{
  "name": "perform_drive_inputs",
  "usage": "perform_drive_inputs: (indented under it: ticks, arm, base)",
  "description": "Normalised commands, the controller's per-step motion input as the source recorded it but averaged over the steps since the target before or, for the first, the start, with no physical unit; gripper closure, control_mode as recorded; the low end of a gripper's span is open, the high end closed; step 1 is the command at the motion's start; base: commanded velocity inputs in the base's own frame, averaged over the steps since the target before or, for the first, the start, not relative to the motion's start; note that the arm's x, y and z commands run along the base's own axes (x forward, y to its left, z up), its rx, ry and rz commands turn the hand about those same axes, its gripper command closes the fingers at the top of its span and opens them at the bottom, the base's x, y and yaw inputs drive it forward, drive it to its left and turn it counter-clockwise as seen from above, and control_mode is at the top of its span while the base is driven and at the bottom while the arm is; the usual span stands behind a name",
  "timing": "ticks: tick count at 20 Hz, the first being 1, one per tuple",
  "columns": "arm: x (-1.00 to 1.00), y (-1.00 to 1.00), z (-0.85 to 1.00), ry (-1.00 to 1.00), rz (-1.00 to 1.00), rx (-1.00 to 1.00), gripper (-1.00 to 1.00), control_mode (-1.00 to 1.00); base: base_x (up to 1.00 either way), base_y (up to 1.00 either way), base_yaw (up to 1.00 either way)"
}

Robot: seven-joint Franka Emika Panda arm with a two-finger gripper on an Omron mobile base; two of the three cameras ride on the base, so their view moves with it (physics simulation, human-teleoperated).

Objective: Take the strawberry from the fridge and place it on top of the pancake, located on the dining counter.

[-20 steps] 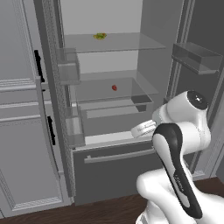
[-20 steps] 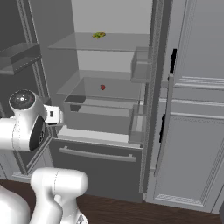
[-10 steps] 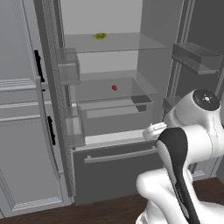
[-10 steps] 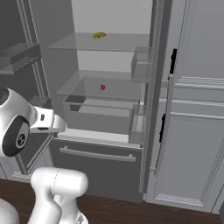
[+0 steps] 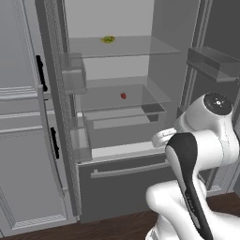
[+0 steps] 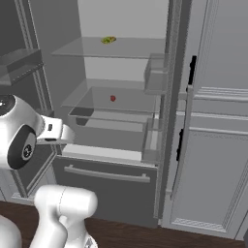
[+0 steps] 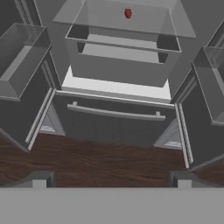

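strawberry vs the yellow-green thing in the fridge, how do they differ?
Colour: the strawberry is red, the yellow-green item is yellow-green.
Shelf: the strawberry sits on the lower glass shelf, the yellow-green item on the upper glass shelf.
Shape: the strawberry looks compact and rounded, the yellow-green item flatter and wider.
Shared: both are small, lie on glass shelves inside the open fridge, and are untouched.

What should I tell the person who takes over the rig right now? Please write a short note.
Gripper: open, empty, outside the fridge, low, facing the bottom drawer.
Fridge: both doors open.
Strawberry: on the middle glass shelf, untouched. A yellow-green item lies on the shelf above; leave it.
Done: fridge opened.
Left: reach in, grasp the strawberry, carry it to the pancake on the dining counter.
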Motion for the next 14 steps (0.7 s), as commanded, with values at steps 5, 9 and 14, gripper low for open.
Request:
perform_drive_inputs:
  ticks: [5, 9, 14]
  arm:
    - [0.00, 0.00, 0.00, 0.00, 0.00, 0.00, -1.00, 1.00]
    - [0.00, 0.00, 0.00, 0.00, 0.00, 0.00, -1.00, 1.00]
    - [0.00, 0.00, 0.00, 0.00, 0.00, 0.00, -1.00, 1.00]
  base:
    - [0.87, 0.00, 0.00]
    - [0.61, 0.00, 0.00]
    - [0.63, 0.00, 0.00]
